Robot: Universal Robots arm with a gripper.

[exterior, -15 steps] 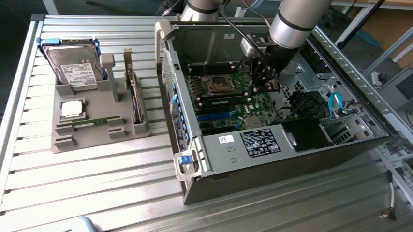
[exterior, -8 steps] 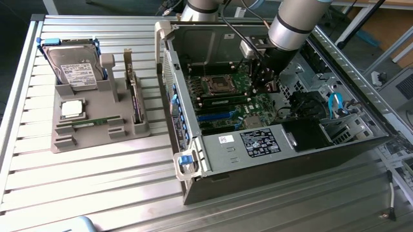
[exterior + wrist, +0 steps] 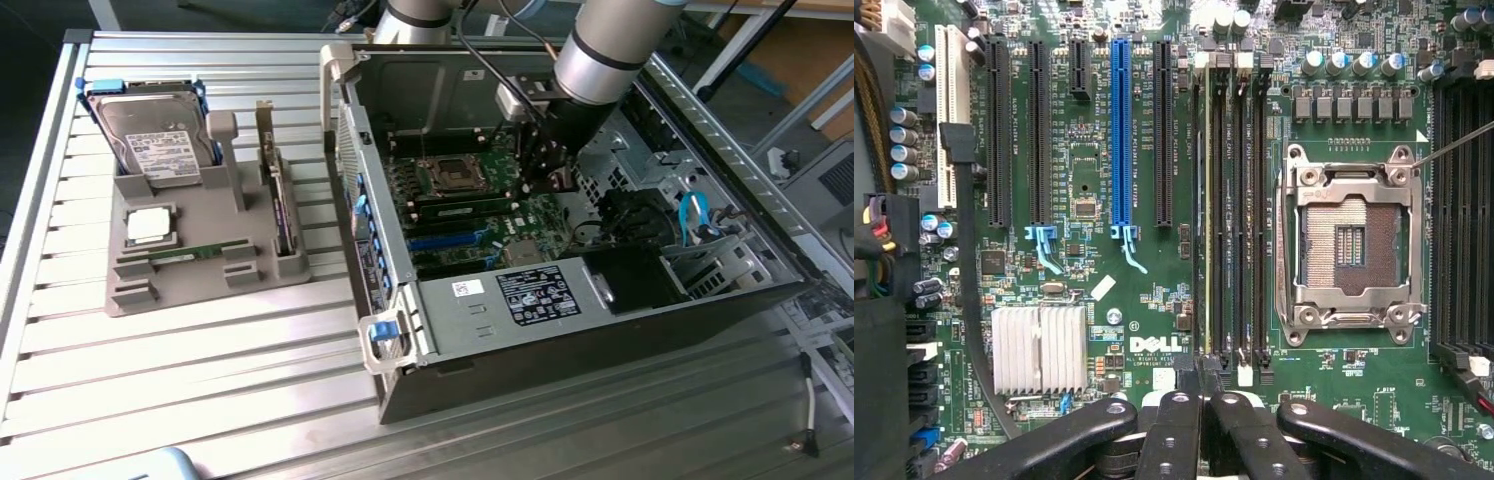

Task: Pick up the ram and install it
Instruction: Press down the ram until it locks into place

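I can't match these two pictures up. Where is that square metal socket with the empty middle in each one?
Exterior view: the processor socket sits upper middle in the picture, on the green motherboard inside the open computer.
Wrist view: the processor socket lies close beside a row of black memory slots.
Shared landmark: the long blue slot, seen again in the wrist view, lies beyond the memory slots from the socket.
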